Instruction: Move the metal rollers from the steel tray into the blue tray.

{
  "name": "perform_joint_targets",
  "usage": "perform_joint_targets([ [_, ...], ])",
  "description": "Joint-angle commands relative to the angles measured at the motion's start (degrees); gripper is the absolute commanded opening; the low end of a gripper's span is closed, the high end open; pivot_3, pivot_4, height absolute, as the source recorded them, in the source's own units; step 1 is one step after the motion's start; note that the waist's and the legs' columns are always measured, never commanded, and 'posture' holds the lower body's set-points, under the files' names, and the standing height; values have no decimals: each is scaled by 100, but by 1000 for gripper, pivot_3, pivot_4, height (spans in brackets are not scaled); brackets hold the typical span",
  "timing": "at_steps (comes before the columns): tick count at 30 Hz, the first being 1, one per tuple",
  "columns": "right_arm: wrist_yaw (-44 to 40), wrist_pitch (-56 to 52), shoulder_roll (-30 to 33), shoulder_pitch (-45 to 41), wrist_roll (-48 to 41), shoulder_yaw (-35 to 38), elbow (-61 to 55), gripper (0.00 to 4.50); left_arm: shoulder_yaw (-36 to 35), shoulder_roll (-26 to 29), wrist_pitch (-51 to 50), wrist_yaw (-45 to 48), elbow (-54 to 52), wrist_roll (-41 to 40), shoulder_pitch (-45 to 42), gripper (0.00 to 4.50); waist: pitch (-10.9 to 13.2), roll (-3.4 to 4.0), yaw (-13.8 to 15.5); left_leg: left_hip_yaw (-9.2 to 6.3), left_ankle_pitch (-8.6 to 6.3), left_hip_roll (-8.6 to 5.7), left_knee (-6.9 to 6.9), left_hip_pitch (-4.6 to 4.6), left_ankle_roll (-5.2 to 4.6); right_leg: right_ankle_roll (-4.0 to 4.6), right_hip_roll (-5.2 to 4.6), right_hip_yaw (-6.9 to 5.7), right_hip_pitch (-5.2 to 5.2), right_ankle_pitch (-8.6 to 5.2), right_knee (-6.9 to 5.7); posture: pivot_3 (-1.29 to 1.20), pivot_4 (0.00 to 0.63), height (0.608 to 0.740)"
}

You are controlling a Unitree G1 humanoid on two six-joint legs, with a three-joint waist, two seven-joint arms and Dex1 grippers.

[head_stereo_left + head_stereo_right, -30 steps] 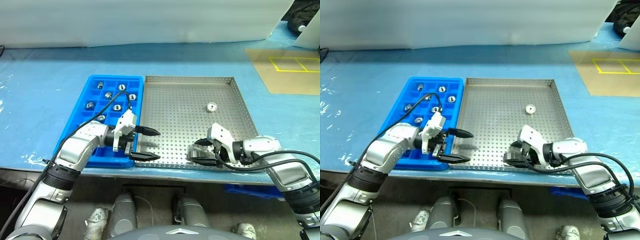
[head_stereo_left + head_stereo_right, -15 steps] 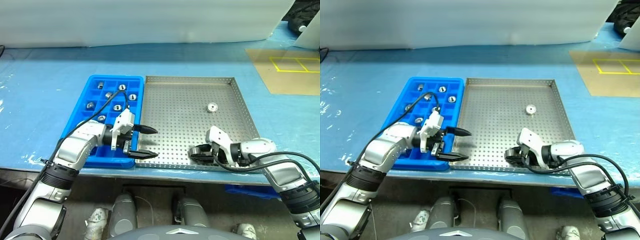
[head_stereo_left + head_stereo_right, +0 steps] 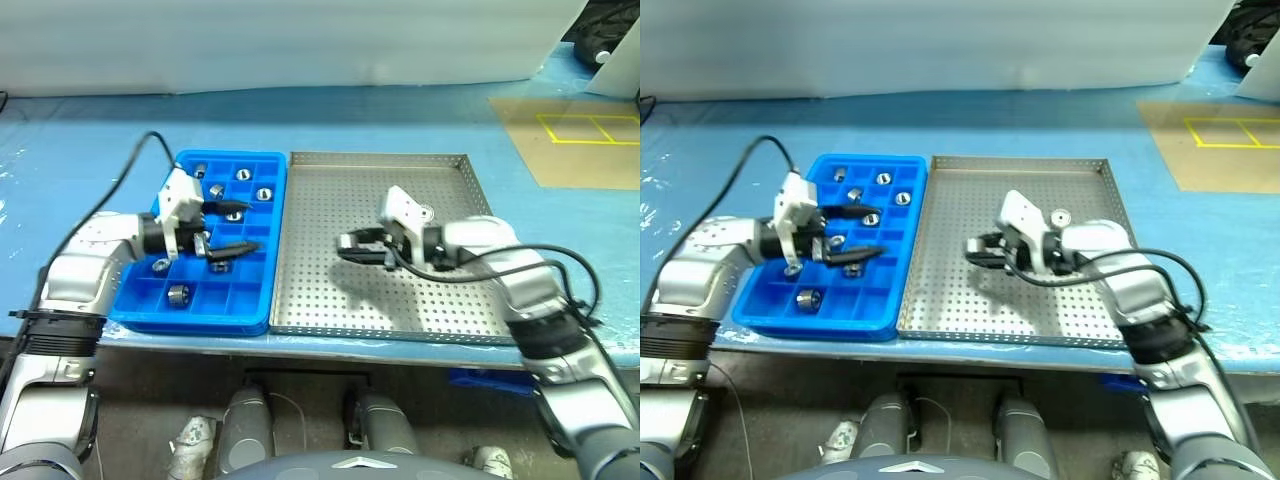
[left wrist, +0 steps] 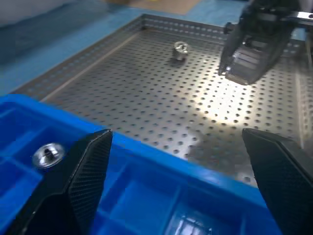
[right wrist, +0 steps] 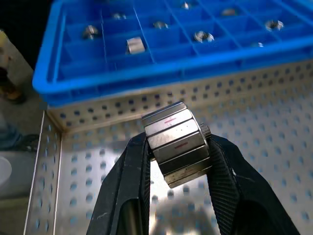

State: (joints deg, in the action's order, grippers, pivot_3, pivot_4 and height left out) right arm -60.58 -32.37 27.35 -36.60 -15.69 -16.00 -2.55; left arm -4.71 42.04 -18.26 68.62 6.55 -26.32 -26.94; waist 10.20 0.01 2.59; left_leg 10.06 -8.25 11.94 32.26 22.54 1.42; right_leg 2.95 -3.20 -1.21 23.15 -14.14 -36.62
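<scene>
Right wrist view: right gripper (image 5: 178,152) is clamping a roller (image 5: 177,143) above the steel tray (image 3: 330,290), several are sitting in the blue tray (image 3: 262,300), one roller (image 4: 180,49) is waiting on the steel tray in the left wrist view; left gripper (image 3: 235,227) is hanging open.

A: What colours are on the table?

B: The cloth (image 3: 90,160) is light blue. The plastic tray (image 3: 270,240) is bright blue, with a grid of square cells. The steel tray (image 3: 440,300) is silver, dotted all over with small dark holes.

A: And the rollers (image 3: 240,175)?

B: Shiny silver, dark in the middle. The 1 in the right gripper (image 5: 177,164) is silver with 2 thin red marks on its facets (image 5: 177,142).

A: The fingers (image 4: 90,166)?

B: Black, with a fine woven texture. To the far right lies a tan board (image 3: 570,140) with yellow lines.
</scene>
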Motion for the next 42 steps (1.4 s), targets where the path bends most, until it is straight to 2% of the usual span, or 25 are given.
perform_joint_targets([
  [1,-10,683,-710,-653,257,-384,841,1235,-446,269,113,-149,-182,3,267,4500,0,0,4,-2,0,0,-1,16,0,2,-1,-2,13,-1,0,24,150,740],
  [6,8,1901,-1561,-1327,762,-630,2469,1235,-918,421,-48,-511,-571,-132,728,4500,1,-5,74,-9,12,0,2,87,18,4,-1,-21,76,-1,-9,97,150,740],
  [12,434,2924,-2175,-2098,1070,-308,4330,1235,-1302,480,-292,-777,-1166,-327,1348,4500,3,-8,260,-14,10,-2,7,105,16,4,-11,-28,86,0,-8,148,150,740],
  [16,618,3422,-2398,-2288,1292,-277,5012,1235,-1371,437,-413,-946,-1416,-409,1555,4500,3,-8,315,-14,11,4,6,102,19,5,-11,-30,86,-1,-13,155,150,740],
  [20,470,3597,-2475,-2225,1384,-252,5171,1235,-1321,425,-462,-1004,-1523,-454,1607,4500,3,-8,315,-14,12,5,7,101,19,5,-11,-29,86,-1,-15,150,150,740],
  [22,398,3592,-2481,-2166,1375,-215,5113,1969,-1287,432,-475,-1013,-1500,-464,1560,4500,3,-8,312,-14,13,4,8,102,22,4,-11,-29,86,-1,-15,138,150,740],
  [23,384,3592,-2482,-2149,1381,-205,5095,2144,-1276,435,-476,-1016,-1490,-467,1548,4500,3,-8,310,-14,12,4,8,101,21,4,-10,-28,86,-1,-15,138,150,740],
  [26,662,3610,-2486,-2112,1507,-165,5107,3154,-1166,420,-489,-965,-1463,-483,1472,4500,3,-8,307,-14,13,7,8,100,22,4,-6,-28,86,-1,-15,117,150,740],
  [33,817,3385,-2135,-2054,1280,327,4551,3154,-743,223,-546,-855,-1480,-511,1201,4500,2,-8,303,-13,15,5,9,102,26,4,-7,-26,87,0,-16,66,150,740],
  [37,852,3037,-1548,-1893,1117,742,3916,3154,-333,-118,-562,-818,-1428,-511,846,4500,2,-9,321,-12,16,2,15,103,27,3,-8,-25,84,0,-16,-2,150,740],
  [42,1508,3041,-506,-1691,1327,1265,3914,3154,276,-715,-432,-684,-1072,-352,350,4500,2,-11,273,-10,16,-5,30,102,26,1,-8,-18,78,2,-19,-84,150,740],
])
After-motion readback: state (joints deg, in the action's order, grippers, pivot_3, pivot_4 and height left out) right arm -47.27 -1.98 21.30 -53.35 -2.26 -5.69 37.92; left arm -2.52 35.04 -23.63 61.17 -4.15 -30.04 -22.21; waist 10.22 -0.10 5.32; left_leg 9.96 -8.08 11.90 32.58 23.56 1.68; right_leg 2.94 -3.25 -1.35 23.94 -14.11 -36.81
